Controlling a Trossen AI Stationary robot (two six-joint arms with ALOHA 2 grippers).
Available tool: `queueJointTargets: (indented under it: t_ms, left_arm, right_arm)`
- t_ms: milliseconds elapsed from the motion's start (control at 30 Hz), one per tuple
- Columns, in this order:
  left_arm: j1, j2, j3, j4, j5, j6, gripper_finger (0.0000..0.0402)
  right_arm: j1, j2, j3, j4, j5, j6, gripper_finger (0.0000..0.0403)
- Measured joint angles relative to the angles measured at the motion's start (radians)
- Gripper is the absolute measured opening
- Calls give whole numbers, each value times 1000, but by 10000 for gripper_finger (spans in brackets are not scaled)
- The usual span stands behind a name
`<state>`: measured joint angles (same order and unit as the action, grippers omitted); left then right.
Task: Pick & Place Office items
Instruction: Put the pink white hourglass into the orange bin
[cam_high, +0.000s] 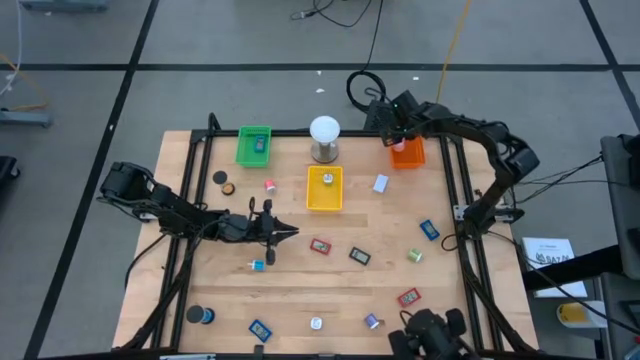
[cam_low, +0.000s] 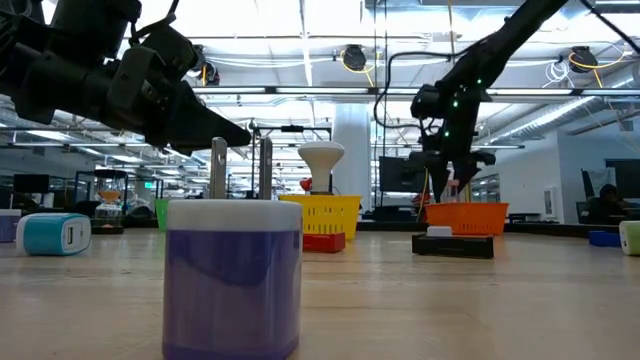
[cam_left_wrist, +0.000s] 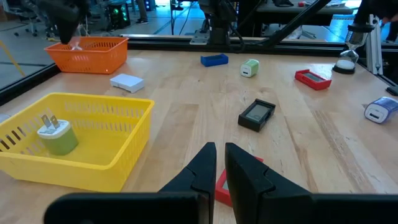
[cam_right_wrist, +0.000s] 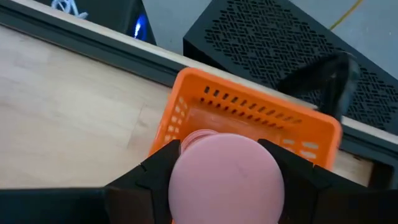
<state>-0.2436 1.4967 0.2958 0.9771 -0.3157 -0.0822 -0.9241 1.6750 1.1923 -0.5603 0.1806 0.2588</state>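
Observation:
My right gripper (cam_high: 401, 141) hangs over the orange tray (cam_high: 407, 153) at the far right of the table, shut on a pink round piece (cam_right_wrist: 227, 180). My left gripper (cam_high: 290, 232) waits shut and empty at the left-centre, well above the wood. A red rectangular piece (cam_left_wrist: 222, 188) lies flat on the table under its fingertips. Other office items lie flat on the wood: a dark rectangular piece (cam_high: 359, 256), a blue piece (cam_high: 428, 230), a second red piece (cam_high: 408, 297) and a white block (cam_high: 380, 183). My right gripper pinches the pink round piece between its two fingers, one on each opposite side of its rim (cam_right_wrist: 181, 171). The fingers slant down from above. The piece is lifted clear, over the orange tray (cam_right_wrist: 249, 115).
A yellow tray (cam_high: 324, 190) holding a green plug stands at the centre back, and a green tray (cam_high: 254, 146) at the back left. A white-domed cylinder (cam_high: 324, 138) stands behind the yellow tray. A black frame rail (cam_high: 462, 190) runs along the table's right side. Small items dot the near edge.

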Motion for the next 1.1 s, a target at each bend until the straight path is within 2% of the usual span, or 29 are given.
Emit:
queueJointTargets:
  t_ms: [467, 767, 900, 1100]
  left_arm:
    - [0, 0, 0, 0, 0, 0, 37]
    - [0, 0, 0, 0, 0, 0, 37]
    - [0, 0, 0, 0, 0, 0, 37]
    - [0, 0, 0, 0, 0, 0, 37]
  right_arm:
    - [-6, 23, 1, 66, 1, -8, 186]
    - [-6, 24, -1, 71, -1, -17, 212]
    - [-6, 24, -1, 71, 0, -35, 235]
    - [-1, 6, -1, 71, 5, -41, 289]
